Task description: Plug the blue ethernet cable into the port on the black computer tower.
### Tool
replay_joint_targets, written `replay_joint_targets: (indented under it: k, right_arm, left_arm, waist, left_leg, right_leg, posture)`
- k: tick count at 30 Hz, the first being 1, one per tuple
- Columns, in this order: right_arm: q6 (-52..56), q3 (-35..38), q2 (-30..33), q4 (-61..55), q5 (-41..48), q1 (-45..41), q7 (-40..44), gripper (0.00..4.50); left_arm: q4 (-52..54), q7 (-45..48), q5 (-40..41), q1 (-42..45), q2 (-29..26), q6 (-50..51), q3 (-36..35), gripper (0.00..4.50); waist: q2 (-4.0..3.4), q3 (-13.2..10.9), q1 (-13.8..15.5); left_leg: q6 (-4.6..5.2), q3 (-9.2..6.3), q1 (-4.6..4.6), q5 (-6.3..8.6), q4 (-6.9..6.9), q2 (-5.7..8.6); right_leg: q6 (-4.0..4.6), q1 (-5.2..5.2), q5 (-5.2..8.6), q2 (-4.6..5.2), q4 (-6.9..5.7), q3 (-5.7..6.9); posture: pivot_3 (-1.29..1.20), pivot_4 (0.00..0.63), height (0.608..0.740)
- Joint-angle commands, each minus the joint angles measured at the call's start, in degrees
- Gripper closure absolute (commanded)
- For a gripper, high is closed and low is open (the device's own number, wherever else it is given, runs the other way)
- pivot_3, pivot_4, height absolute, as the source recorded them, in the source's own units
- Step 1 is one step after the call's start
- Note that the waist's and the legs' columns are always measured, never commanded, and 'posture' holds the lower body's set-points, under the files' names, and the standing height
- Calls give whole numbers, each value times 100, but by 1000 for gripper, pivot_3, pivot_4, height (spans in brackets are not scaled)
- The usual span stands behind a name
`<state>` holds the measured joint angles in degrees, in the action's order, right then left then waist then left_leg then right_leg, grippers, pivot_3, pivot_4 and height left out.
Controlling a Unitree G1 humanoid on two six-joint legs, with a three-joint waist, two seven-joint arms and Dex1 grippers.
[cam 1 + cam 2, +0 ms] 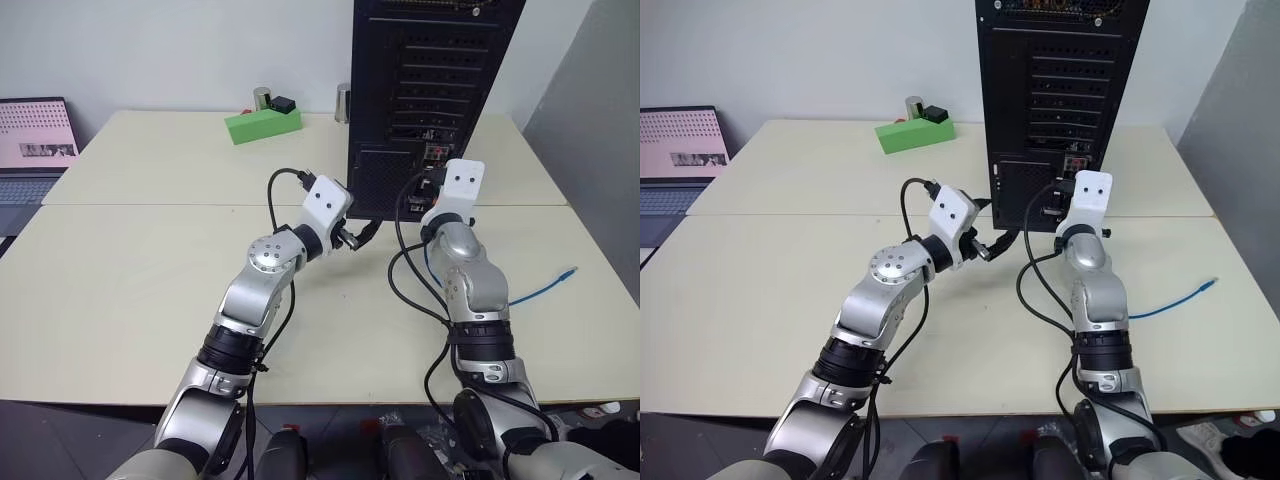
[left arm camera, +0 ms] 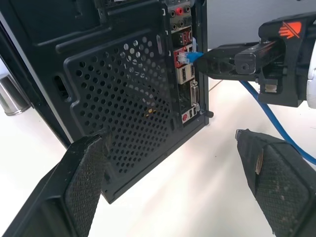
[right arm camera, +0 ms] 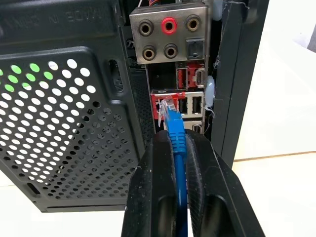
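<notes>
Rear of the black computer tower [image 1: 432, 80] facing the arms, upright at the far middle of the pale table [image 1: 150, 290], with perforated vent low down, slot covers above, and a narrow strip of coloured connectors along the right edge. Right gripper [image 3: 177, 148] clamped tight on the blue ethernet cable [image 3: 176, 143] just behind its plug, both black fingers [image 3: 153, 187] pressed flat against the cable's sides. Plug tip at the mouth of a red-framed port [image 3: 165, 102] in the connector strip, touching or just entering it; cannot tell whether fully seated. Round audio jacks above that port, more sockets beside and below. Seen from the left wrist as well: same plug against the red port, cable running back out of the gripper and down toward the table. Rest of the cable trailing across the table to the robot's right, free end [image 1: 570, 271] lying well apart from the tower. Left gripper [image 2: 173, 163] spread wide and empty, near the tower's lower vent, just left of the right one, level and angled toward the rear panel, touching nothing. Farther back on the table: a green block [image 1: 262, 124], left of the tower. At the far left edge, an open laptop [image 1: 35, 140].
</notes>
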<state>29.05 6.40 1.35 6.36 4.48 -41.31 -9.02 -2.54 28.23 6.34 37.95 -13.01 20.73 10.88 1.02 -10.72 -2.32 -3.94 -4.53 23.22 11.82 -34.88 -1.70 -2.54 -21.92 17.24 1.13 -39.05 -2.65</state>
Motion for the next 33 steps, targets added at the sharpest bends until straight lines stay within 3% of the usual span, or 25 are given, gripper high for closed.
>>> replay_joint_targets:
  k: [1, 33]
  right_arm:
    - [-251, -91, 54, -198, -79, -235, 67, 4492]
    - [1309, -1, -407, -356, -195, -1046, -771, 4494]
  left_arm:
    - [136, 7, -27, 68, 34, -151, -62, 221]
    - [100, -6, -10, 162, 155, -94, -70, 221]
  waist:
    - [0, 0, -7]
    - [0, 0, -101]
  left_leg:
    - [0, 0, 3, 0, 0, 0]
    - [-1, 1, 23, -1, -3, 0]
  right_leg:
    - [0, -3, 0, 0, 0, 0]
    - [0, -31, -2, 0, -15, -4]
  posture:
    - [0, 150, 740]
    - [0, 150, 740]
